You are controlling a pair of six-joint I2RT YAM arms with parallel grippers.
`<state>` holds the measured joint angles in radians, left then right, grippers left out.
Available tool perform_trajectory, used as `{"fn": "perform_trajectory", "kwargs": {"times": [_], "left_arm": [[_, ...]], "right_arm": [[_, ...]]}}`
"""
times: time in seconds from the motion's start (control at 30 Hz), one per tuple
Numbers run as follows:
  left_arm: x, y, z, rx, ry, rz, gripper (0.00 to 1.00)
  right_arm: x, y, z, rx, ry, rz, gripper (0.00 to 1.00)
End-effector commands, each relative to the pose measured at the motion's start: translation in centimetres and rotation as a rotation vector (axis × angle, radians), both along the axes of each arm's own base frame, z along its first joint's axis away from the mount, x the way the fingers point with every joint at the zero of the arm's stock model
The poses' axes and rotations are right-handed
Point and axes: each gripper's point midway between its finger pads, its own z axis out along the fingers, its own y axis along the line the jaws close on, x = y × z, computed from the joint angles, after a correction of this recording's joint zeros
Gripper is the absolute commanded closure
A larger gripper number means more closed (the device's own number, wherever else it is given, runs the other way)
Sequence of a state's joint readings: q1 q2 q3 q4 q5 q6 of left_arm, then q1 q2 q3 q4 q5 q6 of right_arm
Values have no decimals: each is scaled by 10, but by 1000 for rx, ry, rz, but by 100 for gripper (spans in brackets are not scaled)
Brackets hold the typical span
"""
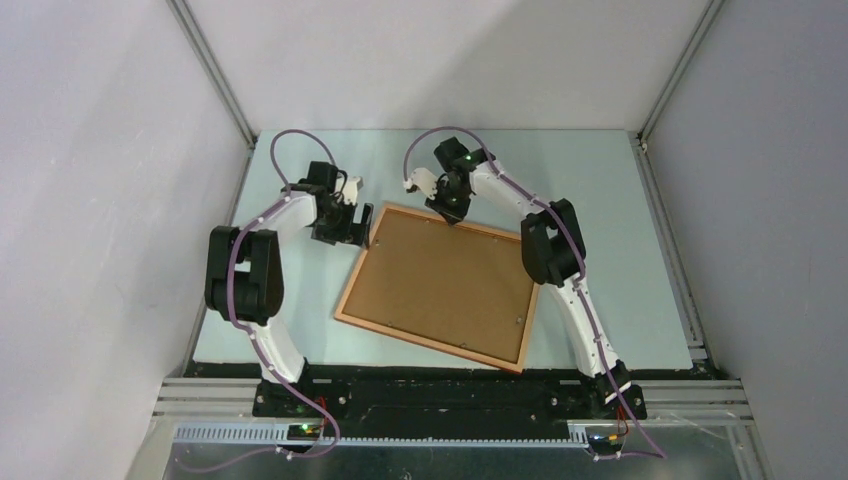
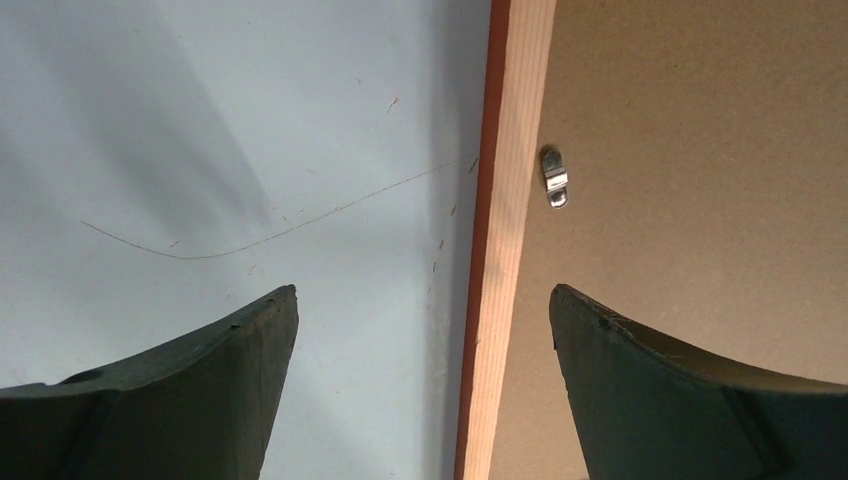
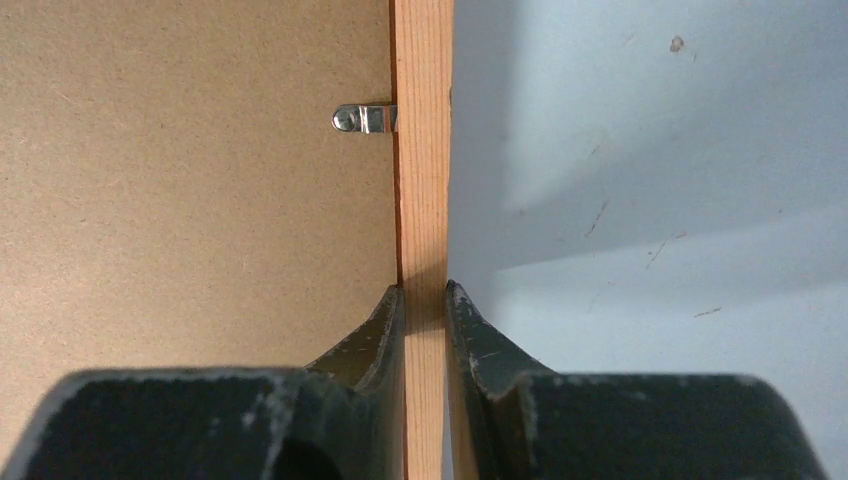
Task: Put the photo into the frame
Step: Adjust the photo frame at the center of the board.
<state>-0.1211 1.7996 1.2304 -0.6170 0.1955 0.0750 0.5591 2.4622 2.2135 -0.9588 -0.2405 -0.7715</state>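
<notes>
The frame (image 1: pixel 355 268) lies flat on the table with its back up, filled by a plain brown backing board (image 1: pixel 445 285). The photo is hidden. My right gripper (image 1: pixel 452 215) is at the frame's far edge; in the right wrist view it (image 3: pixel 425 290) is shut on the light wooden moulding (image 3: pixel 422 150), one finger on the board side and one on the table side. My left gripper (image 1: pixel 348 228) hangs over the frame's far left corner. In the left wrist view it (image 2: pixel 423 292) is open, its fingers straddling the moulding (image 2: pixel 505 250) without touching it.
Small metal clips (image 2: pixel 554 178) (image 3: pixel 365 118) sit on the board beside the moulding. The pale blue table (image 1: pixel 600 200) is walled by grey panels left, right and behind. Both arm bases stand at the near edge.
</notes>
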Motion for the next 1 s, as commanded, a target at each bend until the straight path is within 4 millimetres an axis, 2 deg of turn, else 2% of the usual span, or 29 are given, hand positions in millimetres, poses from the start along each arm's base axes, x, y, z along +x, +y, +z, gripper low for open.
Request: {"fn": "perform_trajectory", "kwargs": {"times": [0.0, 0.2, 0.43, 0.7, 0.97], "left_arm": [[-3, 1, 13, -30, -20, 27, 0], [-7, 7, 16, -34, -25, 46, 0], [-11, 12, 21, -31, -37, 57, 0], [-3, 15, 32, -23, -86, 63, 0], [6, 6, 28, -62, -71, 42, 0]], "right_arm": [[-13, 33, -1, 82, 14, 15, 91], [-17, 43, 6, 97, -3, 24, 88], [-17, 45, 10, 103, -11, 4, 80], [-14, 41, 21, 110, -48, -16, 78], [-14, 39, 26, 116, -60, -42, 78]]}}
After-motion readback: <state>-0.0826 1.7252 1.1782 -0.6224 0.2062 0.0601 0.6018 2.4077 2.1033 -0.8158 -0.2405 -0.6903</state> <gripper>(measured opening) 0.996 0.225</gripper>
